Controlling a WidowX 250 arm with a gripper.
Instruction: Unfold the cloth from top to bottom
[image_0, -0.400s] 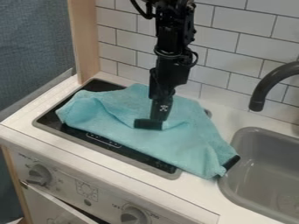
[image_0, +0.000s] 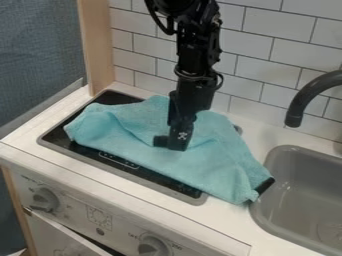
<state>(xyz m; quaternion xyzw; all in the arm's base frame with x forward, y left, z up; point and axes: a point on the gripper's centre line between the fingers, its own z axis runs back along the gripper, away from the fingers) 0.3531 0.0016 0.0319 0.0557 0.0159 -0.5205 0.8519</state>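
Cloth (image_0: 217, 162) part-spread from ten o'clock to four, folds left to open, gripper (image_0: 172, 143) at its middle, how open or holding what, I can't tell!

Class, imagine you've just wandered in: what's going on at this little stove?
A black robot arm has its gripper down at the middle of a light blue cloth. The cloth lies rumpled over much of the stove top, one corner reaching the edge of the sink. It is not yet spread flat; whether the gripper has hold of it is unclear.
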